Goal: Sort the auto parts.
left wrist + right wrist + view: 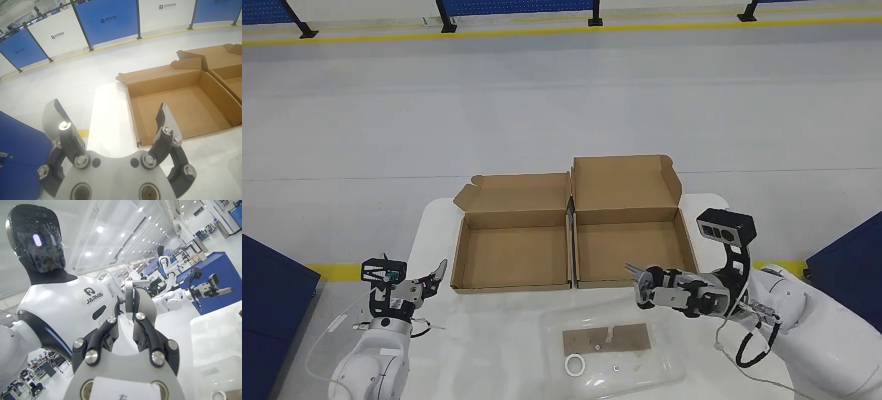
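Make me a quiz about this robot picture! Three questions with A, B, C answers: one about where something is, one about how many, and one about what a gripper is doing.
1. Where is the white ring?
A. In a cardboard box
B. In the clear tray
C. In a gripper

2. How many cardboard boxes sit on the table?
A. Four
B. One
C. Two

3. The right gripper is:
A. Shut on a metal part
B. Open and empty
C. Shut on the white ring

Answers:
1 B: the ring lies inside the tray on the near side of the table.
2 C: two open boxes stand side by side.
3 A: it clamps the part from both sides.
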Controlling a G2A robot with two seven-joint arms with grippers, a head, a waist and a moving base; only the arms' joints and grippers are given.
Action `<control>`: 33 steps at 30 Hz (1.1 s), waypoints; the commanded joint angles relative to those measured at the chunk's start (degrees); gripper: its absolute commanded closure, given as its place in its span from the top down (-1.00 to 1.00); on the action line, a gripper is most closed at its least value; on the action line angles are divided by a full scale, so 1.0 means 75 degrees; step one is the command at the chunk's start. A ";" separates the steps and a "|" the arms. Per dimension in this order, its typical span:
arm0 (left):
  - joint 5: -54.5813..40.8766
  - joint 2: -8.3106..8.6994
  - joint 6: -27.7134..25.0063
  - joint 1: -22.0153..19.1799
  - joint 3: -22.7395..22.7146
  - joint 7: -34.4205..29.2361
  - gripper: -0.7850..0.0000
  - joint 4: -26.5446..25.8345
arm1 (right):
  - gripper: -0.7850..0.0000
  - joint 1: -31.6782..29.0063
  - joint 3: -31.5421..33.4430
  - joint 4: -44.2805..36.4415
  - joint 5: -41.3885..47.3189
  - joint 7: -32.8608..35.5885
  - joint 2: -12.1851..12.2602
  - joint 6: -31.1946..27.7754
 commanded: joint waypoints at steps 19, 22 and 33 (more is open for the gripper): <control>0.0000 0.0000 0.0000 0.0000 0.0000 0.0000 1.00 0.0000 | -1.00 0.0513 0.0060 -0.1377 0.2343 0.0325 -0.0581 0.0328; 0.0000 0.0000 0.0000 0.0000 0.0000 0.0000 1.00 0.0000 | -1.00 0.0640 0.0142 -0.1387 0.3008 0.0618 -0.0735 0.0621; 0.0000 0.0000 0.0000 0.0000 0.0000 0.0000 1.00 0.0000 | -1.00 0.0447 0.0135 -0.1593 0.3290 0.0272 -0.0797 0.0753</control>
